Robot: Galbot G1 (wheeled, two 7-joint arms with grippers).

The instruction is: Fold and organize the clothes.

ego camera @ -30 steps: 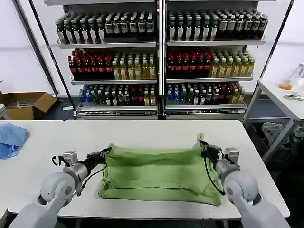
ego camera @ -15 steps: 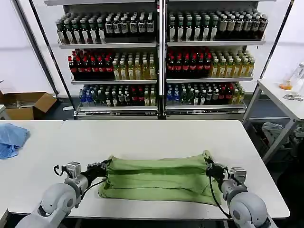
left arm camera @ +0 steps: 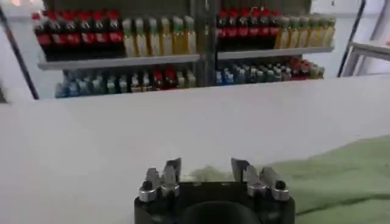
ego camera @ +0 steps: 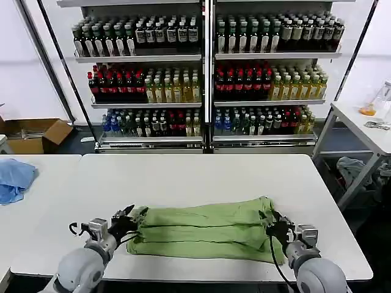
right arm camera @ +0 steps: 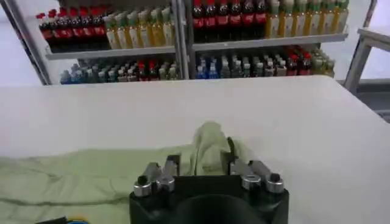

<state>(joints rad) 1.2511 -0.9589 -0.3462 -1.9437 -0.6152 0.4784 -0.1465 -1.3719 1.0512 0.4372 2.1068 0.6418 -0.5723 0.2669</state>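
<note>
Two grippers are set at the folded green shirt (ego camera: 204, 233) near the table's (ego camera: 201, 174) front edge: left gripper (ego camera: 131, 218) spread open at its left end, right gripper (ego camera: 270, 226) parted around a fabric bunch.

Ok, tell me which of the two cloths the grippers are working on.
The light green shirt, spread on the main table between the left gripper and right gripper. The blue cloth lies untouched, far left.
</note>
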